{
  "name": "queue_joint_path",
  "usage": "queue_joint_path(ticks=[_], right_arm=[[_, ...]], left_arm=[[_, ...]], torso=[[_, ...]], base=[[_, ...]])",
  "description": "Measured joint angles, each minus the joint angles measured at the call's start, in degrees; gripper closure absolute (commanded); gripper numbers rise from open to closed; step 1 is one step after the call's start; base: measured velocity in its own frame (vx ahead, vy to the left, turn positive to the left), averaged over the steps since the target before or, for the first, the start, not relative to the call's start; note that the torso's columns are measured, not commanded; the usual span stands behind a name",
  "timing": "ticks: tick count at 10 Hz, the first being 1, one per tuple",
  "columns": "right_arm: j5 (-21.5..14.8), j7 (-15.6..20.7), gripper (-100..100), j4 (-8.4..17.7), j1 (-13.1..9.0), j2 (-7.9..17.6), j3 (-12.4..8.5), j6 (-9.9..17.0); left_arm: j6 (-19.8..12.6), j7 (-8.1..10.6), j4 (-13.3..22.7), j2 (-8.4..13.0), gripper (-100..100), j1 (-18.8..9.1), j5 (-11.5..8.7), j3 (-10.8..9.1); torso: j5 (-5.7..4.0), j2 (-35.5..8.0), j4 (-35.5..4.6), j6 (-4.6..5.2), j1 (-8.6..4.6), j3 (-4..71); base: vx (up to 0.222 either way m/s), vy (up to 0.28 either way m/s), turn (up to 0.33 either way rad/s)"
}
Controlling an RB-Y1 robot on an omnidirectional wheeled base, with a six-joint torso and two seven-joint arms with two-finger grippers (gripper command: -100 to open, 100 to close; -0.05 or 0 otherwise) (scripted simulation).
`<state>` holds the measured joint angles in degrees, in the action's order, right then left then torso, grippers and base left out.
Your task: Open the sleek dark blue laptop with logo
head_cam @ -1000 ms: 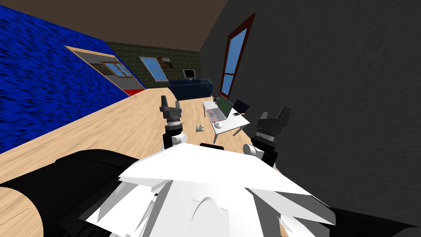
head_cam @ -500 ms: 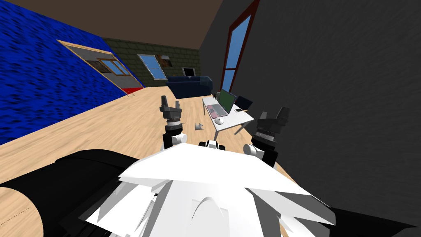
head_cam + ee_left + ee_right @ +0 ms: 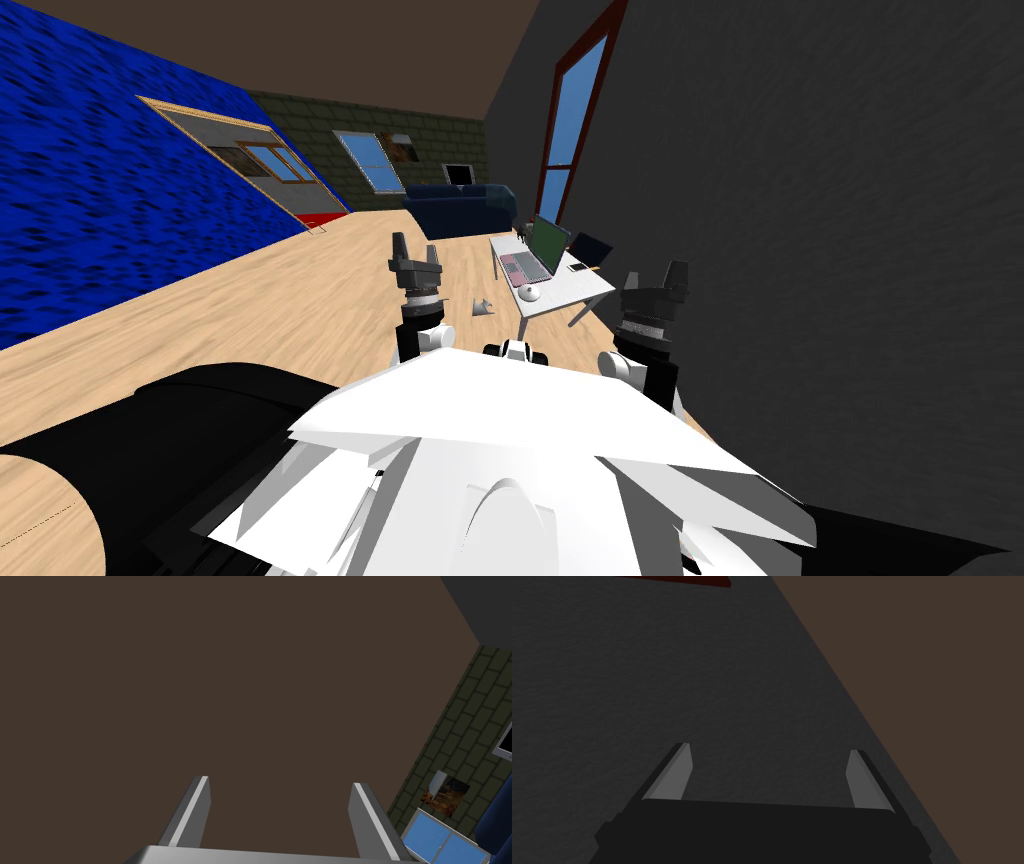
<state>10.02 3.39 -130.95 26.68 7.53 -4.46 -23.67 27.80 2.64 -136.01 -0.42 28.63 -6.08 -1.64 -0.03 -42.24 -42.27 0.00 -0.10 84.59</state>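
Across a wooden floor, at one o'clock, stands a white table. On it the dark blue laptop sits at three o'clock of a green-screened laptop (its lid angle is unclear). The left gripper and right gripper are both spread wide and empty.

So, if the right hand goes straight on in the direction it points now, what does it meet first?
Most likely the dark grey wall: the right hand, open, points at it with nothing in between. The brown ceiling starts just beside that line. How far the wall is, I cannot tell.
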Motion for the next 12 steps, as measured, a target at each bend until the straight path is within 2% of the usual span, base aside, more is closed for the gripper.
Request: queue_joint_path(ticks=[3, 6, 9, 12], right_arm=[[4.1, -4.8, -100, 3.1, -1.7, 3.6, -0.6, 1.5], [7.6, -9.3, -100, 6.7, -3.5, 5.1, -1.2, 1.9], [10.2, -13.0, -100, 8.9, -4.5, 5.4, -1.1, 2.6], [14.0, -17.4, -100, 12.3, -6.3, 5.5, -1.4, 3.5]], left_arm=[[0.0, 0.0, 0.0, 0.0, 0, 0.0, 0.0, 0.0], [0.0, 0.0, 0.0, 0.0, 0, 0.0, 0.0, 0.0], [0.0, 0.0, 0.0, 0.0, 0, 0.0, 0.0, 0.0], [0.0, 0.0, 0.0, 0.0, 0, 0.0, 0.0, 0.0]], torso=[[0.01, 0.0, 0.0, 0.01, 0.04, 0.0], [0.03, -0.1, 0.0, 0.0, 0.08, 0.0], [0.05, 0.0, 0.0, 0.0, 0.17, 0.0], [0.01, 0.0, 0.0, 0.01, 0.07, 0.0]], base=[[0.005, -0.112, 0.012], [0.006, -0.094, 0.016], [0.008, -0.079, 0.016], [0.012, -0.108, 0.028]])
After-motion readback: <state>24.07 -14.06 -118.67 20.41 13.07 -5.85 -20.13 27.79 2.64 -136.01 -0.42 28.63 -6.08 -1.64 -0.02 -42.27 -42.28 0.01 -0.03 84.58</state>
